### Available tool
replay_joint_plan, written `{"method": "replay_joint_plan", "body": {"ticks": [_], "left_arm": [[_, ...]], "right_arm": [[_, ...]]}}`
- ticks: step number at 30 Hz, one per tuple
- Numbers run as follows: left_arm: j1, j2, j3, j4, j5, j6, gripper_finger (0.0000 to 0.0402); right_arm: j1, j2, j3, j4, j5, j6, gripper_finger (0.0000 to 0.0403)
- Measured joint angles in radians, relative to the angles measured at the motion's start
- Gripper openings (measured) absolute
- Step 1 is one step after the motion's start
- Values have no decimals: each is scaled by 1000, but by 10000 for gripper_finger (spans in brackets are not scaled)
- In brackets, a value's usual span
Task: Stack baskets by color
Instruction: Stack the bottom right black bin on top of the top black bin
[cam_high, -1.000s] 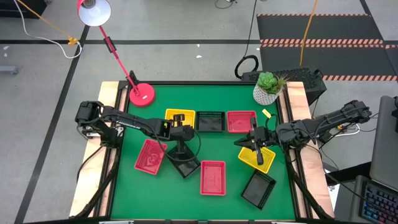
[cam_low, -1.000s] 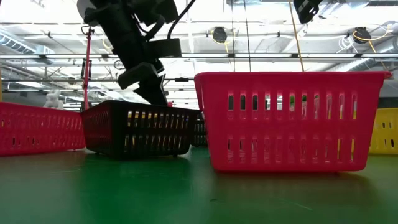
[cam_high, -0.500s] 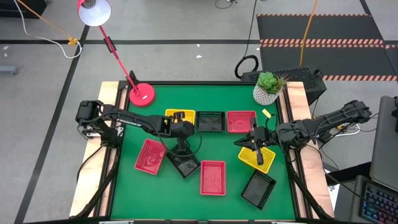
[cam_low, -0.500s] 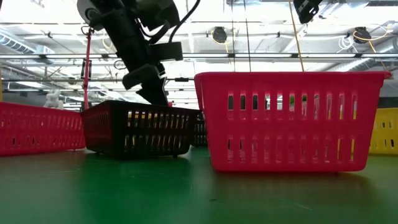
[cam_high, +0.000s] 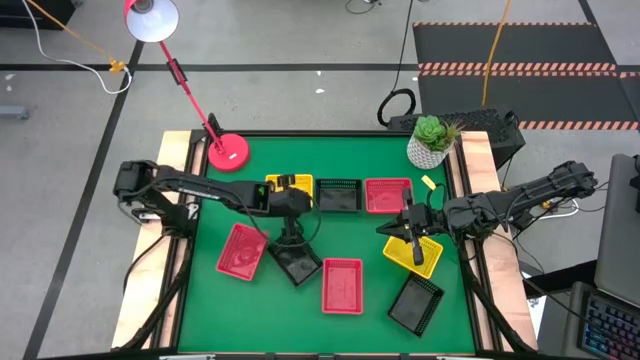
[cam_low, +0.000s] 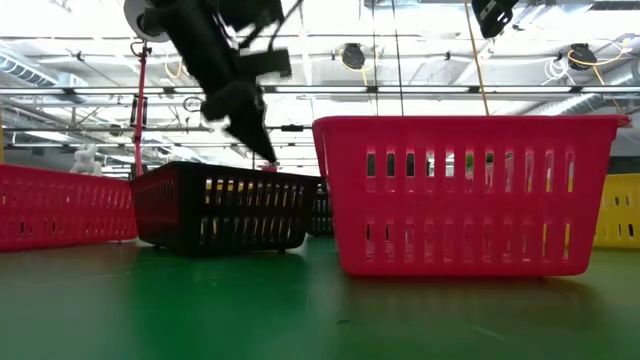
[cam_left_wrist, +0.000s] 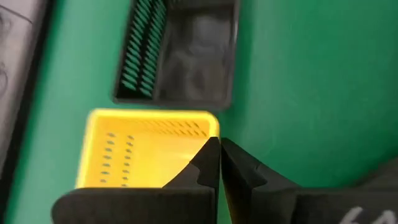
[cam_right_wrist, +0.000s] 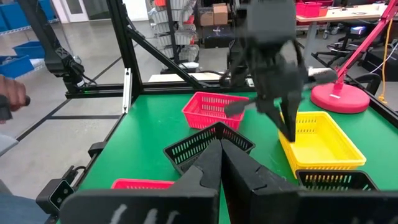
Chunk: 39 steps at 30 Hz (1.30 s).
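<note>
My left gripper (cam_high: 291, 238) is shut with nothing in it, just above the far rim of a tilted black basket (cam_high: 296, 263) at mid-table. In the low view the left gripper (cam_low: 266, 156) hangs over that black basket (cam_low: 220, 205). Its wrist view looks down on a yellow basket (cam_left_wrist: 146, 146) and another black basket (cam_left_wrist: 186, 56). My right gripper (cam_high: 415, 243) hovers shut and empty over the right yellow basket (cam_high: 414, 254). Red baskets lie at the left (cam_high: 242, 250), front middle (cam_high: 342, 285) and back (cam_high: 388, 194).
A red lamp base (cam_high: 228, 152) stands at the back left and a white plant pot (cam_high: 430, 148) at the back right. A third black basket (cam_high: 416, 303) lies at the front right. Bare green mat (cam_high: 350, 235) shows between the back row and the front baskets.
My left gripper has risen a little off the black basket's rim. The right arm and the baskets have not moved.
</note>
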Motion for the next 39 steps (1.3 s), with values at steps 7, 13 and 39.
{"method": "replay_joint_plan", "body": {"ticks": [7, 13, 39], "left_arm": [[-46, -173, 8, 2, 0, 6, 7], [-88, -255, 8, -23, -2, 2, 14], [-201, -265, 8, -221, 2, -54, 26]], "right_arm": [[3, 22, 0, 3, 31, 71, 0], [16, 98, 106, -34, 70, 141, 0], [174, 729, 958, -963, -33, 437, 0]]}}
